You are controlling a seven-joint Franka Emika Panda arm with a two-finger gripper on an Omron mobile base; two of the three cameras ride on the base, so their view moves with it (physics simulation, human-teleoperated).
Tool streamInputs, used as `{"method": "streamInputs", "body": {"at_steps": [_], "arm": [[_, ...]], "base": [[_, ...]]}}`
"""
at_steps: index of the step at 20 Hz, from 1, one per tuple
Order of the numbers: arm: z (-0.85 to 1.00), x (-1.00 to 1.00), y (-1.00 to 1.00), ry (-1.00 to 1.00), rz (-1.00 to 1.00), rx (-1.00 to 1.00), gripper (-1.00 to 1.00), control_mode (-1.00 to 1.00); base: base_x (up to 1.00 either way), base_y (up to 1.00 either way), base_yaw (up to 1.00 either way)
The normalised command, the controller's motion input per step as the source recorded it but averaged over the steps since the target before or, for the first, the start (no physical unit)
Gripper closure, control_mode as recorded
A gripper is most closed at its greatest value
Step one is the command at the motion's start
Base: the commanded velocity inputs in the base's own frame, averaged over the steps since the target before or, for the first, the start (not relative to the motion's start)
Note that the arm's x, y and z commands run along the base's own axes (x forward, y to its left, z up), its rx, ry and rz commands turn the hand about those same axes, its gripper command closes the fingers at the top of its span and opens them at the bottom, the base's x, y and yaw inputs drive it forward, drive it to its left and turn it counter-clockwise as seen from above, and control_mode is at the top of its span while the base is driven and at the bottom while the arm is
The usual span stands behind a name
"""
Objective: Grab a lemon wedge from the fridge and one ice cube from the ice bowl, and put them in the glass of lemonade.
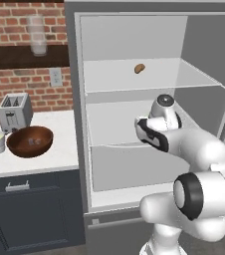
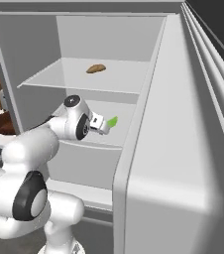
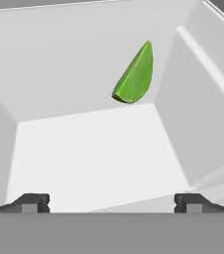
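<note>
End effector [image 3: 112, 201] reached inside the fridge [image 2: 148, 149] over the middle shelf with its jaws spread wide and empty, and the lemon wedge [image 3: 135, 77] sat just ahead of it, not yet touched.

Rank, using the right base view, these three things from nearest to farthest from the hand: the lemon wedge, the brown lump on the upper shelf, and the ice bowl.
1. The lemon wedge, on the middle fridge shelf, just ahead of the open hand.
2. The brown lump, one shelf higher, above the hand.
3. The ice bowl, outside the fridge, on the counter at the picture's left edge.
</note>
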Motion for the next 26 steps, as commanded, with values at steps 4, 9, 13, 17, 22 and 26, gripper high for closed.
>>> {"method": "streamInputs", "body": {"at_steps": [4,9,13,17,22,26], "arm": [[-0.08,0.45,-0.01,-0.06,0.00,0.00,-1.00,-1.00],[-0.08,0.40,-0.14,-0.05,0.00,0.00,-1.00,-1.00],[-0.11,0.29,-0.25,-0.02,-0.01,0.00,-1.00,-1.00],[-0.11,0.29,-0.26,0.00,-0.01,0.00,-1.00,-1.00],[-0.03,0.37,-0.18,0.00,-0.01,0.00,-1.00,-1.00],[0.00,0.39,-0.21,0.00,0.00,0.00,-1.00,-1.00]], "base": [[0.00,0.00,0.00],[0.00,0.00,0.00],[0.00,0.00,0.00],[0.00,0.00,0.00],[0.00,0.00,0.00],[0.00,0.00,0.00]]}}
